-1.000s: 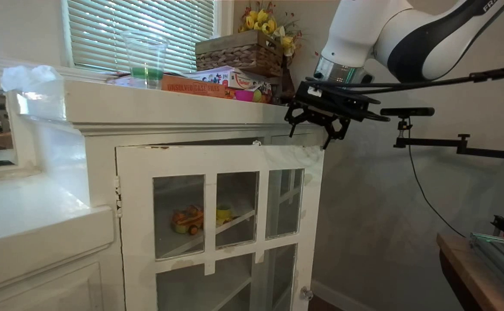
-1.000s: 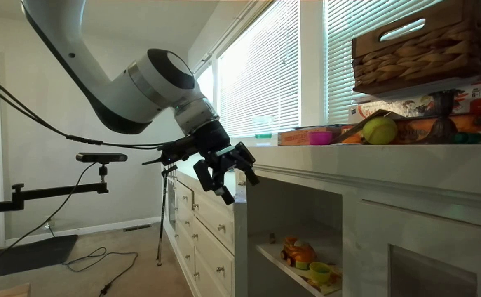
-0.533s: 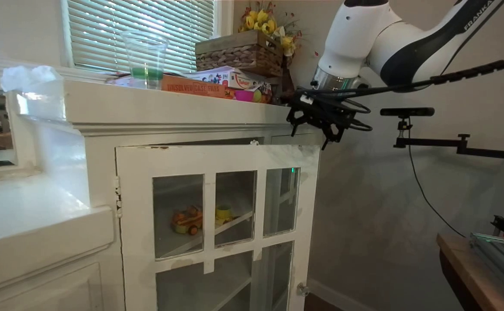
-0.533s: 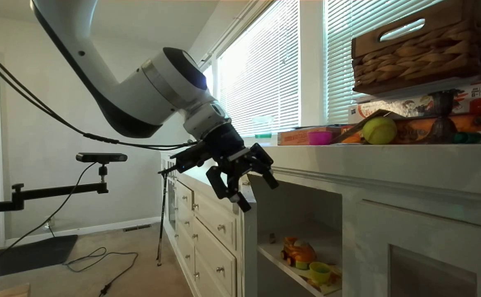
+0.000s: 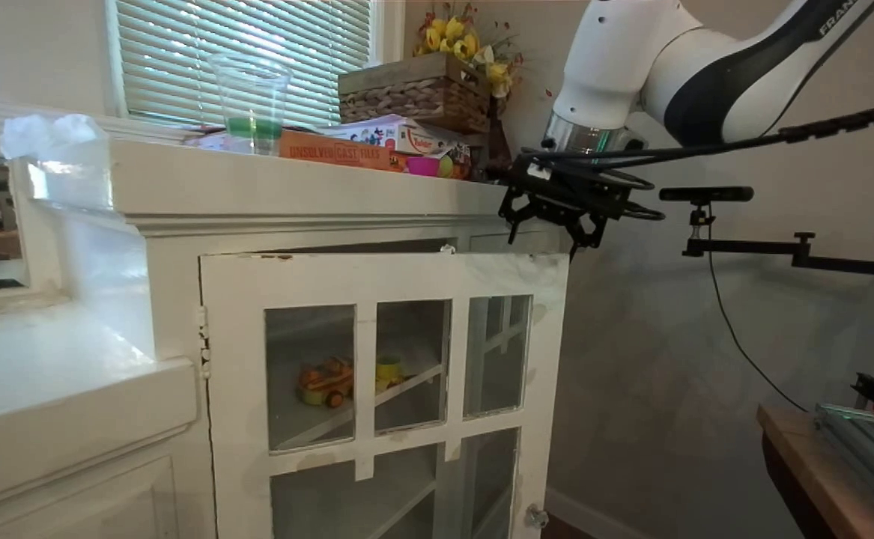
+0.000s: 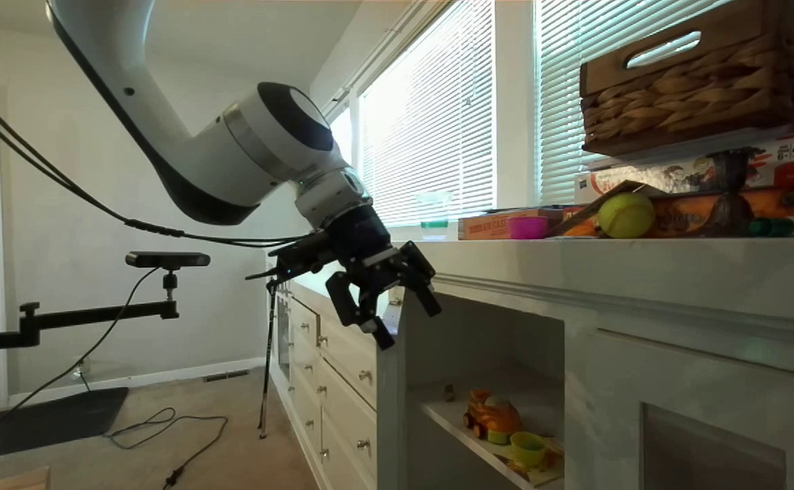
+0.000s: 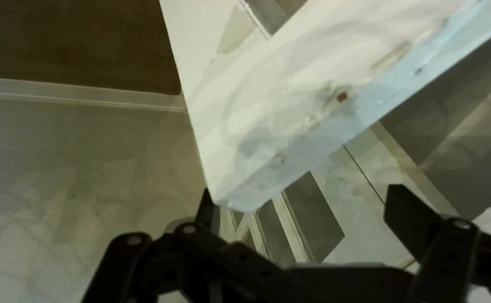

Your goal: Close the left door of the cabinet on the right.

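The left door point(image 5: 365, 397) stands ajar, swung out from the cabinet point(image 5: 294, 180). My claw point(image 6: 410, 325), spread and clasping nothing, hangs at the door's free upper corner, probably because pushing there, far from the hinge point(image 5: 205, 340), should take least force.

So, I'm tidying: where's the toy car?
The toy car sits on a shelf inside the cabinet, left of the yellow cup in both exterior views.
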You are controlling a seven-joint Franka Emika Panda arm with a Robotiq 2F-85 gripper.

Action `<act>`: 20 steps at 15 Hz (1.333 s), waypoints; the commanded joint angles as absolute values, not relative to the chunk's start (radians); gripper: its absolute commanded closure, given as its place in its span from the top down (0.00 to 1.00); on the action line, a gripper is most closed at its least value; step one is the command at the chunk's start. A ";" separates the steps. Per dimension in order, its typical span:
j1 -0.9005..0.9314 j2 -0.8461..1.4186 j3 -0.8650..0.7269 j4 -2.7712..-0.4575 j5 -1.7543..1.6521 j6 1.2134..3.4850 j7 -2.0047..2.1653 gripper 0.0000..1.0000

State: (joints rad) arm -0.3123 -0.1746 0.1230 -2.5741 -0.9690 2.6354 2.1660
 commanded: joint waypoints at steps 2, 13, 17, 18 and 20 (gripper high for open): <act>-0.122 -0.301 0.099 -2.631 -0.774 2.489 2.028 1.00; 0.115 -0.485 0.130 -2.615 -0.520 2.425 1.733 1.00; 0.157 -0.426 0.145 -2.637 -0.351 2.540 1.529 1.00; 0.163 -0.405 0.141 -2.647 -0.313 2.570 1.465 1.00; 0.152 -0.349 0.140 -2.659 -0.263 2.612 1.347 1.00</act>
